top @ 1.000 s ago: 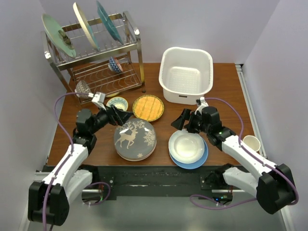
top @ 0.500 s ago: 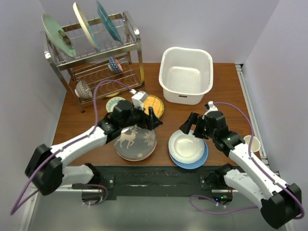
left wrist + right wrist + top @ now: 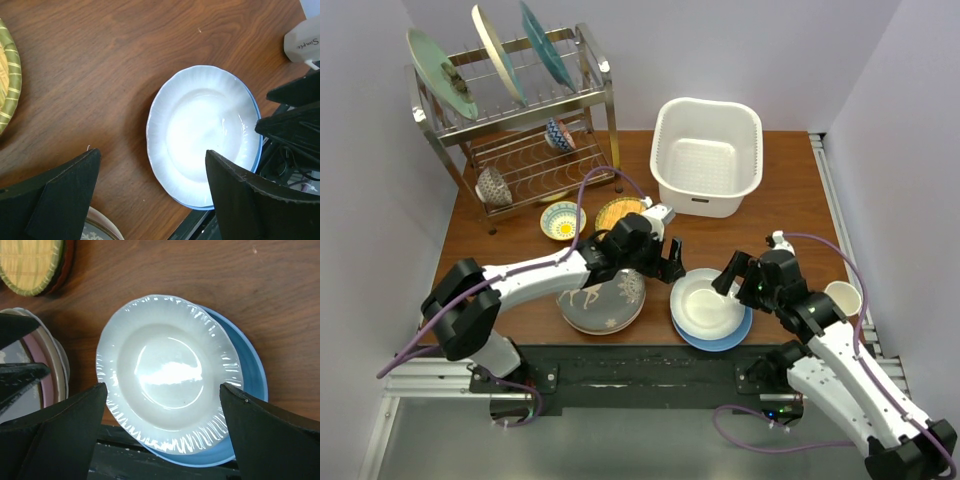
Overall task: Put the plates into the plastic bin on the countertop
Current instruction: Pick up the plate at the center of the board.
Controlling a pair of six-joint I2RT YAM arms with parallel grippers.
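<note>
- On the brown table [image 3: 790, 200], near the front edge, a white plate [image 3: 706, 302] sits on a blue plate [image 3: 730, 342].
- The left gripper [image 3: 672, 264] and the right gripper [image 3: 728, 276] hang over it, jaws wide open, holding nothing.
- I think the white plate is hard, shiny and slippery, and would break if dropped.
- Pinch its thin wavy rim, then carry it to the white bin [image 3: 680, 200].

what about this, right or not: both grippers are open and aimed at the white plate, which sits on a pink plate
Not quite. The white plate sits on a blue plate, not a pink one; the right wrist view shows the blue rim sticking out beneath it. The rest holds: the left gripper and the right gripper are both open and aimed at it.
</note>
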